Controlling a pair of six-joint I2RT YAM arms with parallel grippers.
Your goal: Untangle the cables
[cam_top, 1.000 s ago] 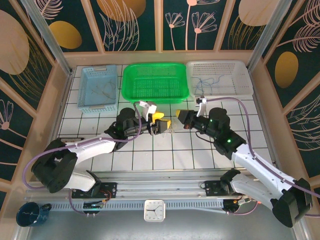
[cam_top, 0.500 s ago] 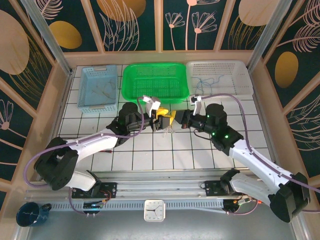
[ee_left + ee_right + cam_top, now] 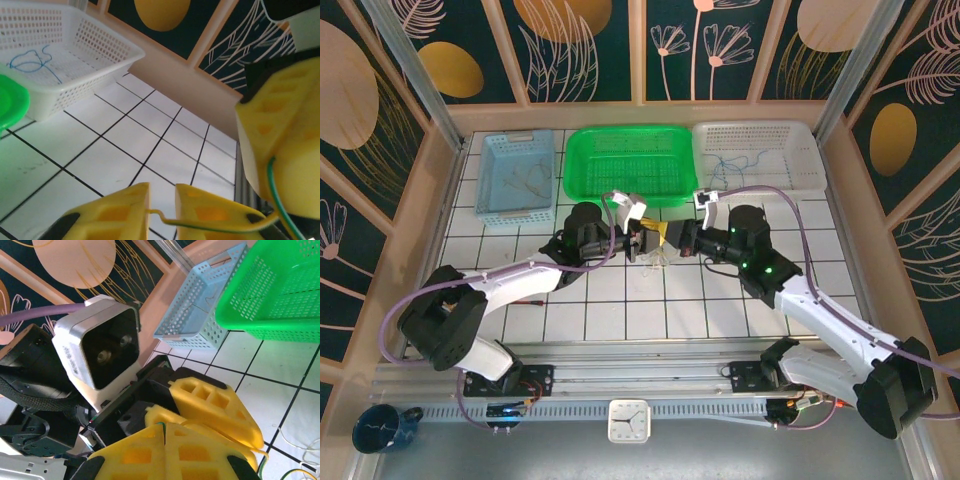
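The two tools meet tip to tip over the middle of the tiled tabletop (image 3: 620, 310), just in front of the green basket (image 3: 632, 165); the left tool (image 3: 648, 240) reaches in from the left and the right tool (image 3: 670, 236) from the right, their yellow fingers nearly touching.

The cables (image 3: 658, 262) are between and just under the two tools; thin pale strands hang from the tips towards the tiles; in the right wrist view more whitish strands (image 3: 295, 440) lie on the tiles just beside the tools.

In the left wrist view the left tool (image 3: 162, 202) is closed down to a narrow slit; a pale yellow wire (image 3: 220, 220) comes out of that slit at the tips and runs across one finger (image 3: 210, 215); it then turns up as a green strand (image 3: 271, 182) along the right tool's finger (image 3: 280, 140), which stands close by on the right.

In the right wrist view the right tool (image 3: 165, 440) has its fingers pressed flat together, no gap between them; a hint of green shows at the top of the seam; the left tool's fingers (image 3: 215, 405) lie just beyond.

A blue basket (image 3: 516, 176) stands left of the green one and holds a few pale strands; a white basket (image 3: 758, 155) stands to the right, with a thin blue wire (image 3: 30, 60) lying in it, well apart from the tools.
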